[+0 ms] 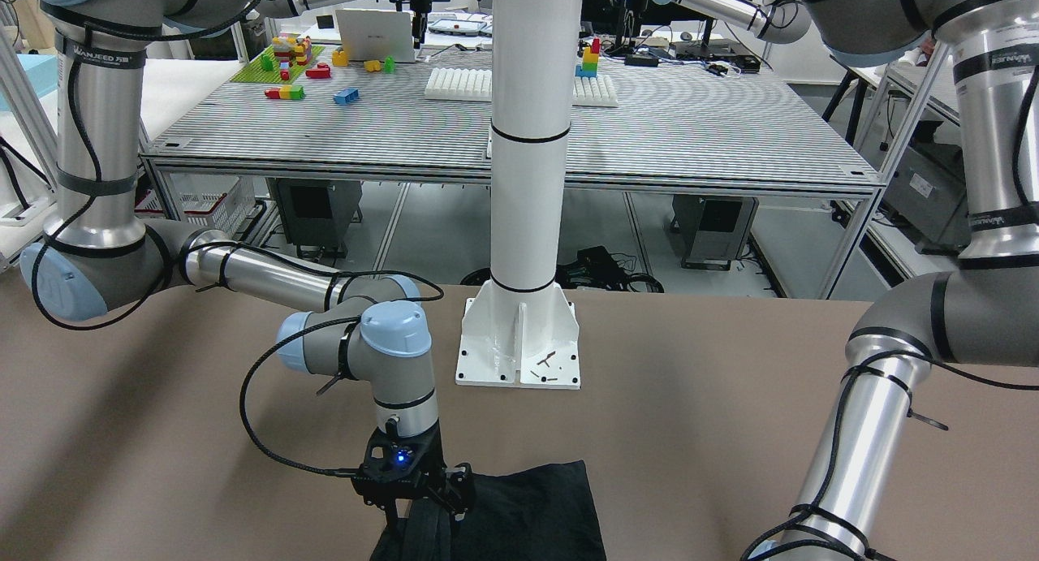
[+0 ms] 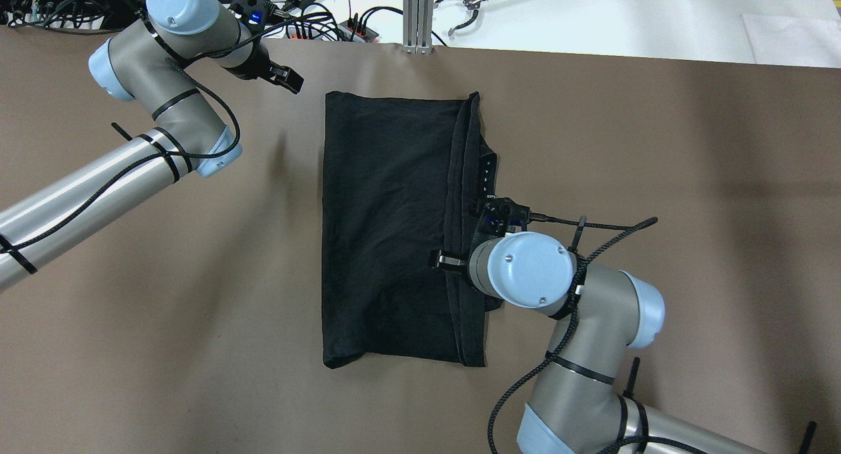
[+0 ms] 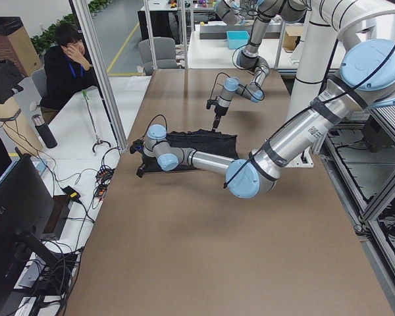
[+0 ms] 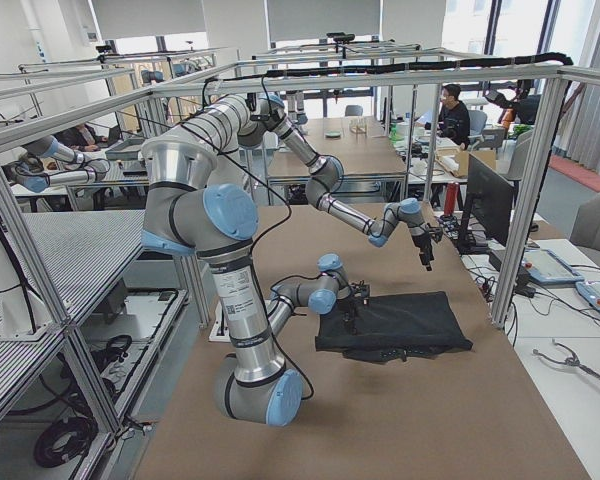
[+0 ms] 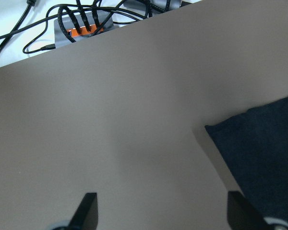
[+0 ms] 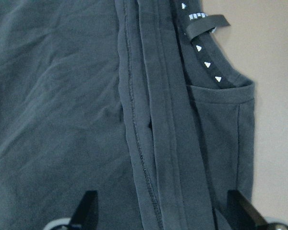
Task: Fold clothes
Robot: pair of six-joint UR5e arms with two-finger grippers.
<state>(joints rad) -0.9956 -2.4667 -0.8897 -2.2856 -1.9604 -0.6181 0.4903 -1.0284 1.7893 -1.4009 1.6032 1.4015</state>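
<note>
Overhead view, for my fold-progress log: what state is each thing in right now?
black shirt, folded over, lying flat on the table, neckline showing at one edge.
left gripper, open, empty, over bare table beside the shirt's corner.
right gripper, open, over the shirt's hemmed edge; contact cannot be told.

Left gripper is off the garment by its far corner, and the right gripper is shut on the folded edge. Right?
Not quite. The right gripper is open, not shut: the right wrist view shows its fingers spread wide over the garment's folded edge. The left gripper is indeed off the garment by its far corner.
</note>
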